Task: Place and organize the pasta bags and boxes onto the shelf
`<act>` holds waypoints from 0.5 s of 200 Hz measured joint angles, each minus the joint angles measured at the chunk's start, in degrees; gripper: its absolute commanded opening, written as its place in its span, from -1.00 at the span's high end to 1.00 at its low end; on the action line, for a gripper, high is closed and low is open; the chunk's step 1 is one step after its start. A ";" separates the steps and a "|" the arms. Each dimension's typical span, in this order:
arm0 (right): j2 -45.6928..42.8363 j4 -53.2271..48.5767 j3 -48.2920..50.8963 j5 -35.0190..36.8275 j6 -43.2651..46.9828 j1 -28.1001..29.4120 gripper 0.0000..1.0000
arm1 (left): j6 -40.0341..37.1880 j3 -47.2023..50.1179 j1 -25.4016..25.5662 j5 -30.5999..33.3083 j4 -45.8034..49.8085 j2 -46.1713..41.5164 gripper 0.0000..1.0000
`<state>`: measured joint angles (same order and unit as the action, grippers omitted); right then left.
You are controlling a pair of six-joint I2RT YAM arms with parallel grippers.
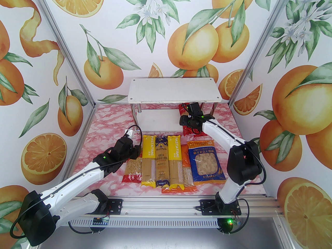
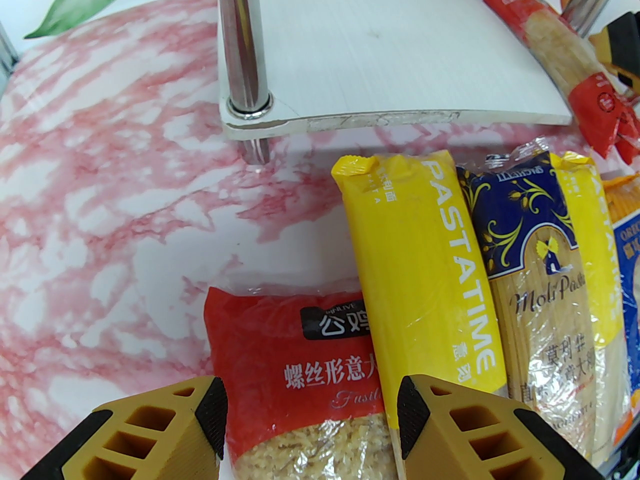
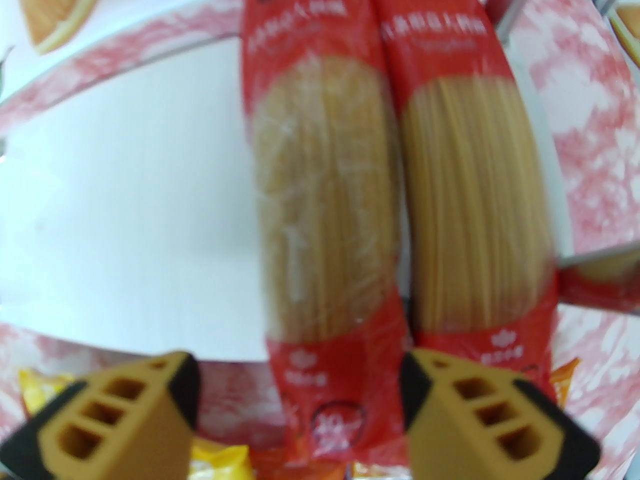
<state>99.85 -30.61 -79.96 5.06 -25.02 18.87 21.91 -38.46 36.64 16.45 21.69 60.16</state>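
The right claw (image 3: 300, 368) stands with its jaws apart. The gap is wider than the near end of the left red spaghetti pack (image 3: 325, 193) that lies between them. The wrist view is blurred, but one finger (image 3: 150, 403) sits clear of the wrap. The right red spaghetti pack (image 3: 470, 193) lies just beside the first, touching it along its length. Both rest on the lower board (image 3: 125, 218) of the shelf (image 1: 173, 89), at its right end. They run front to back, and their near ends hang over the board's front edge. Clear windows in both show straight strands inside. The shelf stands at the far edge of the desk (image 1: 109, 128), about midway along it.

The left claw (image 2: 312, 398) is spread as well and hovers over the red fusilli bag (image 2: 290, 368), whose window shows spirals. This bag lies at the left end of a row close to the desk's near edge. Its right side is tucked under a yellow spaghetti pack (image 2: 425, 268). Next to the right comes the dark blue spaghetti pack (image 2: 530, 268), then a second yellow spaghetti pack (image 1: 176, 159) that lies on an orange bag (image 1: 186, 189). At the right end is a blue-and-orange bag (image 1: 206, 165) with small shell-like pasta behind its window. The long packs lie side by side, touching, pointing toward the shelf.
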 measured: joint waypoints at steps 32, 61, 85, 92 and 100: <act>0.02 0.33 0.26 -1.20 -0.39 -0.04 0.54 | 0.00 0.00 -0.15 -0.04 -0.02 0.00 -0.21; 0.81 0.52 0.26 -1.64 -0.66 -0.04 0.61 | 0.00 0.00 -0.15 0.00 0.02 -0.11 -0.21; 2.25 0.76 0.66 -1.66 -0.74 -0.04 0.61 | 0.02 0.00 -0.15 0.04 0.13 -0.98 -0.21; 2.60 0.81 0.94 -1.66 -0.90 -0.04 0.61 | 0.02 0.00 -0.15 0.07 0.15 -1.33 -0.21; 2.95 0.90 1.29 -1.66 -0.92 -0.04 0.61 | 0.02 0.00 -0.15 0.07 0.22 -1.68 -0.21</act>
<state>102.80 -29.71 -78.67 3.40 -25.93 18.83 21.93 -38.46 36.49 16.51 21.91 58.48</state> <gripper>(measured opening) 0.196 0.605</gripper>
